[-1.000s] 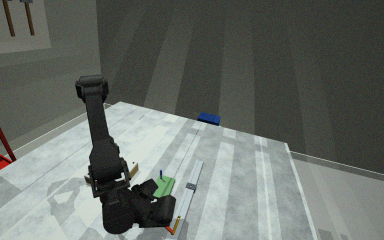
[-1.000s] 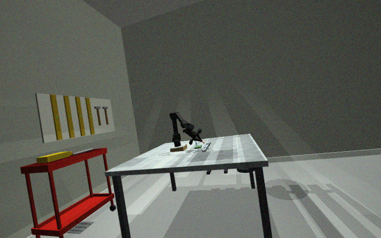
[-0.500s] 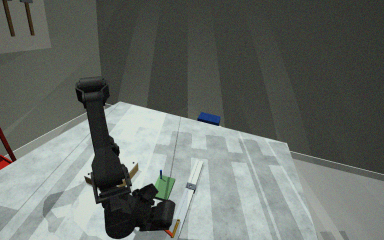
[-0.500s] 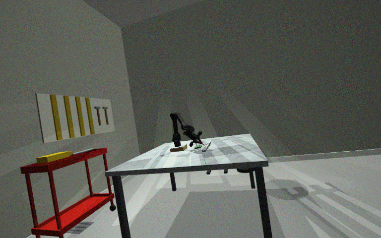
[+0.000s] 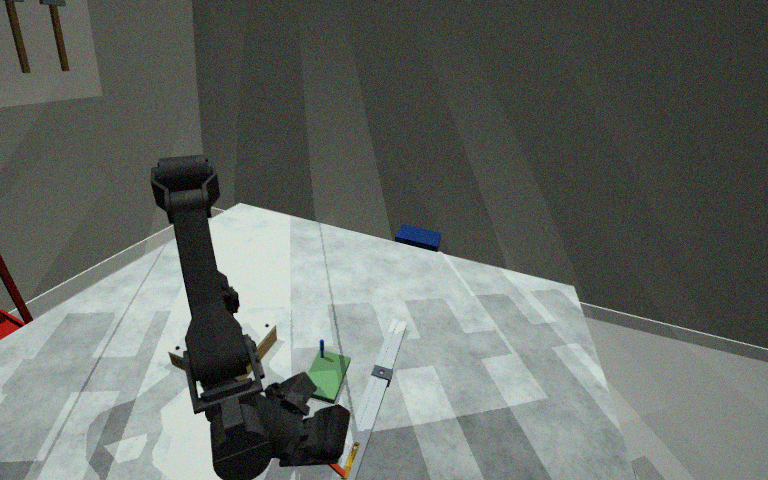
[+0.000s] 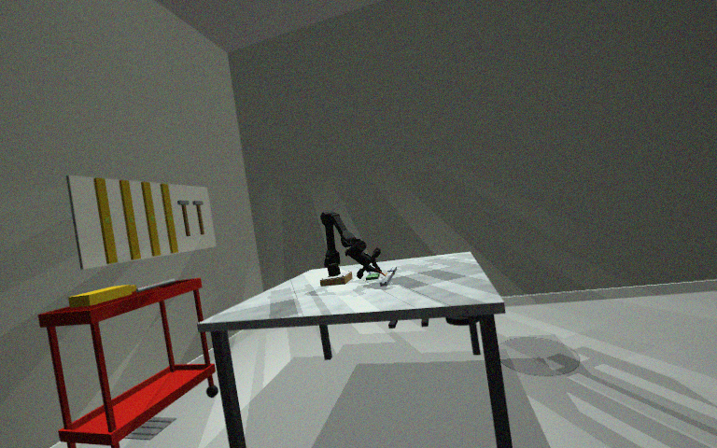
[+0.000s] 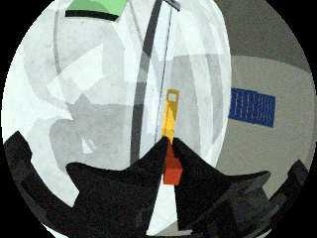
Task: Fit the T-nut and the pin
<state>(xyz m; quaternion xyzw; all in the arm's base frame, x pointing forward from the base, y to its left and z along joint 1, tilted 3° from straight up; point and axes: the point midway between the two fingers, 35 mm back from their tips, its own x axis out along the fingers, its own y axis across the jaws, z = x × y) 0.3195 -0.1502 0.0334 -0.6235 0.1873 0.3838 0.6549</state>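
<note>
Counter: a pale, light-streaked top (image 5: pixel 271 266) (image 6: pixel 370 301) (image 7: pixel 45 40) runs under and around the fingers.
Green tray: on the counter (image 5: pixel 328 376) (image 6: pixel 372 276) (image 7: pixel 96 6), off to one side of the fingers and apart from them.
Blue pin: upright at the green tray (image 5: pixel 321 348), beyond the fingers.
Aluminum rail: lies beside and ahead of the fingers (image 5: pixel 372 401) (image 6: pixel 391 275).
Dark bracket: sits across the rail, farther along it from the fingers (image 5: pixel 381 373); its hole shows.
Wooden piece: around the arm's foot (image 5: pixel 267 343) (image 6: pixel 336 280), well apart from the fingers.
Red cart: beyond the counter's edge (image 6: pixel 120 302), far from the fingers.
Fingers: nearly closed, pinching the orange handle (image 5: pixel 338 470) (image 6: pixel 384 273) (image 7: pixel 172 174).
Brass T-nut: just ahead of the fingertips, at the handle's end (image 5: pixel 351 459) (image 7: pixel 171 116), over the near part of the rail; whether it touches, I cannot tell.
</note>
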